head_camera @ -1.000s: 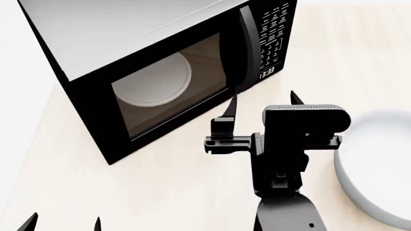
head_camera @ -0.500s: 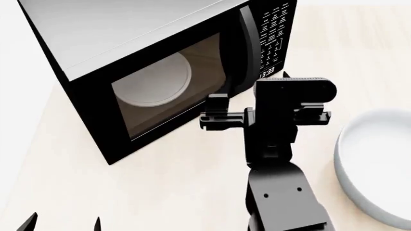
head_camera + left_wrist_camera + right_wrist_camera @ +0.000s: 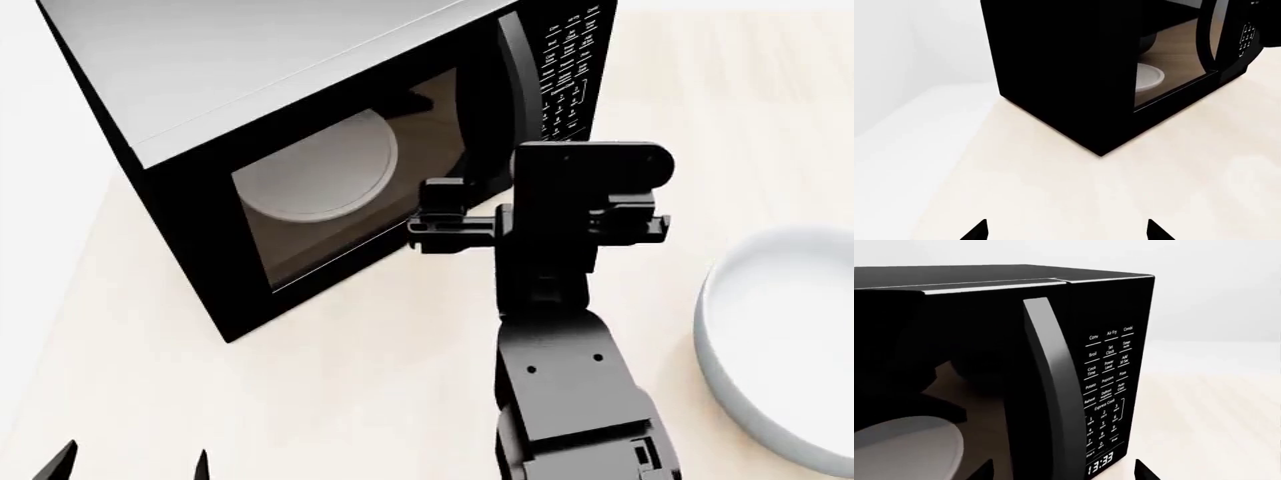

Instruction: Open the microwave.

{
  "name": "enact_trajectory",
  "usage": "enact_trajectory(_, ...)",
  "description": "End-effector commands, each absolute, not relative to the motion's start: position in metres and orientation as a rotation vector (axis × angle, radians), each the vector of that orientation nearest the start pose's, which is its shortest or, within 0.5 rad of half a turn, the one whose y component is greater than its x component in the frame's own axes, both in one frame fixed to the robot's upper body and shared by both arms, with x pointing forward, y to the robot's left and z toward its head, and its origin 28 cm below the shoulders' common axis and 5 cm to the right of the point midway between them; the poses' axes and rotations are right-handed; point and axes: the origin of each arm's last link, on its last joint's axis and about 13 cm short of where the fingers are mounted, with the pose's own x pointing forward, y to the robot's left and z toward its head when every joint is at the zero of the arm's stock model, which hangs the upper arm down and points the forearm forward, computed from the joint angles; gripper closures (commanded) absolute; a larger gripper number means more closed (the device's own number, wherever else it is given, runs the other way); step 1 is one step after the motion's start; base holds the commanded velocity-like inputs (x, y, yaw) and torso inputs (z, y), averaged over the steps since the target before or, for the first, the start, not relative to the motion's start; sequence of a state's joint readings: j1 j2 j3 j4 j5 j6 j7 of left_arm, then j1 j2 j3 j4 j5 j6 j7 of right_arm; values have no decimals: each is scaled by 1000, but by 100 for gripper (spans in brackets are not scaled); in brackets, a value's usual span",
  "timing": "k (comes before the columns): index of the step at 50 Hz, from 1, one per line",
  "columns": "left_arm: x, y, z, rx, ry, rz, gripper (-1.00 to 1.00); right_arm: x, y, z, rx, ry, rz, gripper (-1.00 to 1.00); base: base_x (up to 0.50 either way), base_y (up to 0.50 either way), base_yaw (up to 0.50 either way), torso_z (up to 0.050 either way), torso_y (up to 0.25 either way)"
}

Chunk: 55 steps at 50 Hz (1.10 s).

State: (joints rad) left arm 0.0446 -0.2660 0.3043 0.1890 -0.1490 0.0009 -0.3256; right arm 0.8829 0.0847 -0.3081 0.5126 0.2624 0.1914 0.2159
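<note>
Right claw (image 3: 534,195) just before microwave (image 3: 267,110) handle (image 3: 1051,390).

My right gripper (image 3: 534,165) has moved forward and up toward the microwave (image 3: 307,150), from well short of the door to right at its handle (image 3: 511,90). My fingertips now seem to straddle the handle's lower end, though my wrist hides them.
</note>
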Motion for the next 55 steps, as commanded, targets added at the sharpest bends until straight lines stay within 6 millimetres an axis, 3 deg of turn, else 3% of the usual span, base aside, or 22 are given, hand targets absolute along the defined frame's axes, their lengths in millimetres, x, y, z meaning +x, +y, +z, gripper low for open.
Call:
enact_trajectory(1, 192, 200, 35, 65, -90, -13, -100, 390, -73, 155, -12, -126, -6, -100, 0, 0, 0, 0, 0)
enact_trajectory(46, 192, 200, 35, 65, -89, -11, -100, 403, -74, 163, -24, -123, -21, -100, 0, 0, 0, 0, 0)
enact_trajectory(47, 192, 200, 35, 66, -89, -11, -100, 403, -74, 164, -25, -125, -22, 100, 0, 0, 0, 0, 0)
enact_trajectory(55, 192, 200, 35, 65, -90, -11, -100, 401, -75, 162, -20, -125, -26, 100, 0, 0, 0, 0, 0)
